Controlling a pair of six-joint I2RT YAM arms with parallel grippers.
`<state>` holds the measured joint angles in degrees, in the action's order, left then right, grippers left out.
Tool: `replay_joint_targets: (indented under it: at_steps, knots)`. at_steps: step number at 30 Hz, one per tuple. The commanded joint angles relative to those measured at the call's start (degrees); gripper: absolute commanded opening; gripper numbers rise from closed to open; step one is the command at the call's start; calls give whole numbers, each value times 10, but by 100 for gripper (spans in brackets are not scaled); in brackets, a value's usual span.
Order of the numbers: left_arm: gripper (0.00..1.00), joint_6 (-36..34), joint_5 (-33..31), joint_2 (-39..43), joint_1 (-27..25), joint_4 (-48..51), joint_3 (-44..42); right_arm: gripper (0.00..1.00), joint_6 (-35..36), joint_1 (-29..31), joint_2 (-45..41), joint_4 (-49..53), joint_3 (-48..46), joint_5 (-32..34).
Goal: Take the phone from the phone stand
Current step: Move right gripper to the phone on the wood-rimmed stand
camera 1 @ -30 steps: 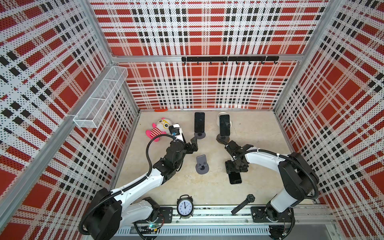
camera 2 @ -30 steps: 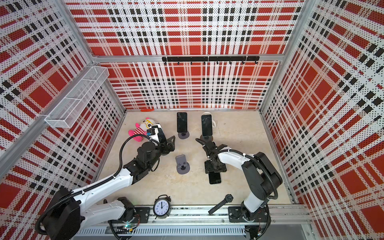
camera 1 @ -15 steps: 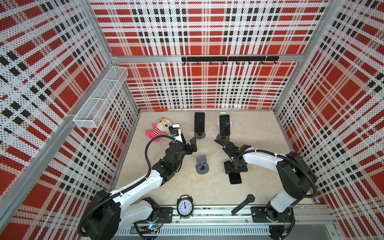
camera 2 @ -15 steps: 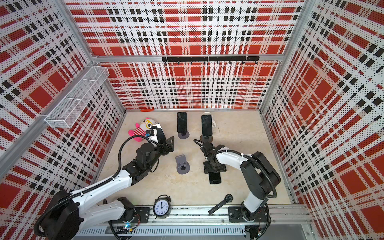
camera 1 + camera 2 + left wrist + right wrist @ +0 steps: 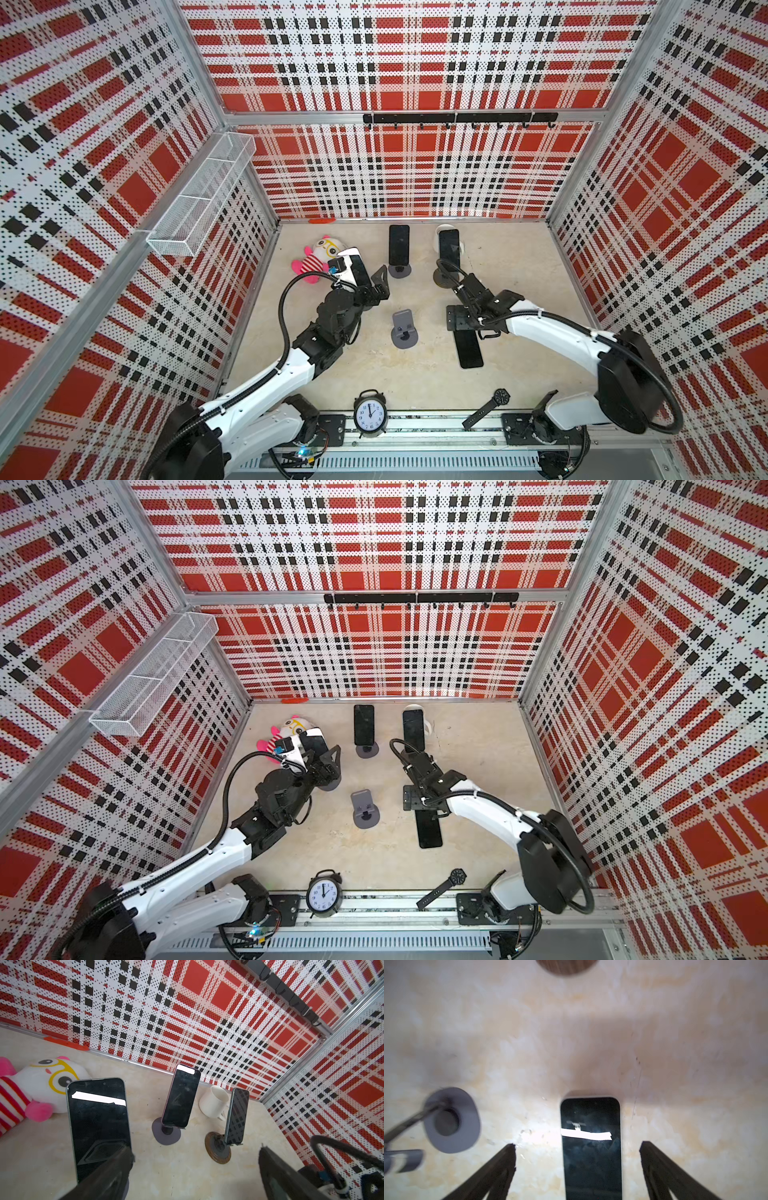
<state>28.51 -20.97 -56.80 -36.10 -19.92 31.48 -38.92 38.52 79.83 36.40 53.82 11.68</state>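
Note:
A black phone (image 5: 469, 351) (image 5: 591, 1147) lies flat on the table, off the empty grey phone stand (image 5: 403, 330) (image 5: 452, 1120). My right gripper (image 5: 459, 324) (image 5: 577, 1144) hangs open above the phone's far end, with a finger on each side and clear of it. Three more phones stand on stands: a near one (image 5: 99, 1122) (image 5: 358, 270), a middle one (image 5: 182, 1097) (image 5: 399, 245) on a grey base, and one (image 5: 236, 1115) (image 5: 449, 245) on a brown base. My left gripper (image 5: 376, 284) (image 5: 195, 1149) is open and empty. One of its fingers (image 5: 116, 1167) is in front of the near phone.
A plush toy (image 5: 320, 257) lies at the back left and a white mug (image 5: 214, 1103) behind the brown-based stand. An alarm clock (image 5: 370, 415) and a wristwatch (image 5: 486, 409) sit at the front edge. A wire basket (image 5: 199, 203) hangs on the left wall.
The right gripper's jaws have spread and let go of the phone, which stays flat on the table. The left arm has barely moved.

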Motion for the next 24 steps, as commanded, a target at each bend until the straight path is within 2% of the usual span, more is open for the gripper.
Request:
replay_joint_targets:
  at_steps: [1,4,7,14,16,19,24]
  knots:
    - [98,13,-13,4,8,-55,-16,95,1,3,-42,-81,-5,60]
    - [98,5,-12,-3,9,-60,-5,94,27,-5,-39,-119,16,77]
    - [98,0,-14,-5,9,-60,-1,100,58,-10,-34,-194,16,79]
    - [98,7,-22,15,7,-75,-47,100,133,-90,12,-324,19,5]
    - [98,2,-19,19,0,-89,-61,100,143,-109,23,-362,21,-45]
    - [98,-11,-21,16,-15,-104,-74,100,160,-127,55,-372,59,-86]
    - [98,-46,-30,-3,-29,-141,-98,100,194,-135,112,-348,131,-97]
